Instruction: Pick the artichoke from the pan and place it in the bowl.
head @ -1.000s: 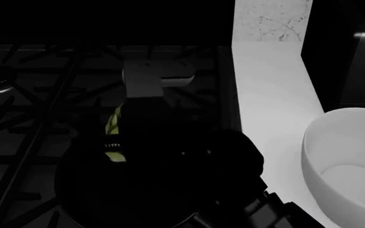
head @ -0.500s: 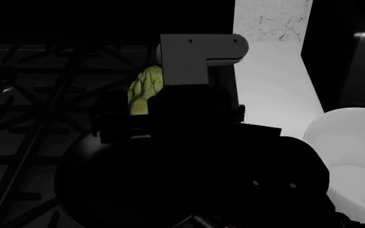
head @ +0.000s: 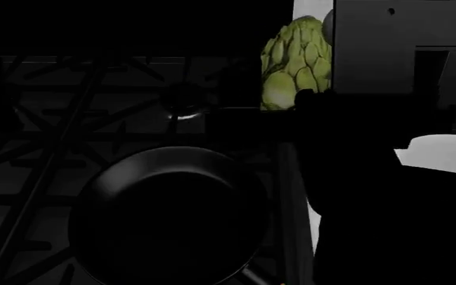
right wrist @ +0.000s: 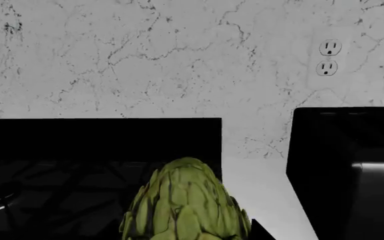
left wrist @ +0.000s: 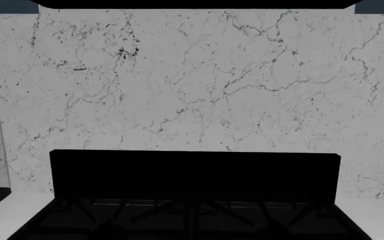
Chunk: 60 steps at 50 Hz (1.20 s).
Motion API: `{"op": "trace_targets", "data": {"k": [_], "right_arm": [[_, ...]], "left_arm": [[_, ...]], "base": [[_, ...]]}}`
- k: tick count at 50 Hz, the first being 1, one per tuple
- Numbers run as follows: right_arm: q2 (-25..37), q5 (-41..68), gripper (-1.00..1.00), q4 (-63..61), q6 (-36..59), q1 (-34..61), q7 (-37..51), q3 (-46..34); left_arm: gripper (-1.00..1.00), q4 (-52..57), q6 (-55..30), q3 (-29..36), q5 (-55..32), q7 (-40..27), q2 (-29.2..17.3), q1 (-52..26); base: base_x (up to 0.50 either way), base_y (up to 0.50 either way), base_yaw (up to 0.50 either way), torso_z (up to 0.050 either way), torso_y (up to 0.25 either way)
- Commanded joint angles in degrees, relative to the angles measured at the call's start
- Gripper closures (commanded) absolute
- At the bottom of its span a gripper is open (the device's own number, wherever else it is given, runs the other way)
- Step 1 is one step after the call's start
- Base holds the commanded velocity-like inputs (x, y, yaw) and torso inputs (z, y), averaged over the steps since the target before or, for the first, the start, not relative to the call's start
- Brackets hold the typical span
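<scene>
So the artichoke (head: 295, 62) is out of the pan (head: 168, 217) and up in the air, sitting above and off toward the worktop side of the pan, roughly over the edge of the stove (head: 62, 113). The pan itself looks empty now, just the dark round dish on the grates. In the right wrist view the artichoke (right wrist: 185, 205) fills the near foreground with the marble wall (right wrist: 145, 55) and a wall outlet (right wrist: 330, 57) behind it, so it's clearly riding along with the right arm. The right pincer (head: 311, 98) is mostly a black blob in the head view, honestly can't make out the fingers or how wide they sit, but going by the bud hanging there with nothing under it, I'd say it's clamped on it. The bowl (head: 446, 154) is further out from the pan, on the worktop, mostly hidden behind the arm with only a bit of white showing. So the pick looks done; the carry over and the drop into the bowl are what's left. The left pincer is only a dark shape at the left edge of the head view; its wrist camera just looks at the stove back and wall.
</scene>
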Motion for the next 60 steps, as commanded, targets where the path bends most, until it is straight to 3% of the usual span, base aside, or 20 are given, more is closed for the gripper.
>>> {"op": "trace_targets", "data": {"k": [1,11,25,49,60], "right_arm": [[8.20,-0.41,1.00,-6.93,2.11,-0.37,2.68,5.21],[16.05,0.38,1.00,-8.13,1.42,-3.58,5.60,9.02],[21.86,0.23,1.00,-8.74,0.61,-8.34,7.96,11.31],[23.45,-2.93,1.00,-6.22,1.41,-14.01,7.45,9.22],[24.00,-6.91,1.00,-3.70,-2.18,-21.89,3.91,9.61]], "left_arm": [[-1.00,-1.23,1.63,-1.22,-1.12,-0.05,1.20,1.12],[-1.00,-4.82,4.24,-0.78,-2.94,-1.51,1.20,0.96],[-1.00,-8.20,6.90,-0.38,-5.31,-3.26,0.91,0.98],[-1.00,-10.47,8.63,0.21,-8.40,-5.54,0.05,1.41],[-1.00,-10.97,8.94,0.71,-9.51,-6.60,-0.19,1.46]], "base": [[0.00,0.00,0.00,0.000,0.000],[0.00,0.00,0.00,0.000,0.000],[0.00,0.00,0.00,0.000,0.000],[0.00,0.00,0.00,0.000,0.000],[0.00,0.00,0.00,0.000,0.000]]}}
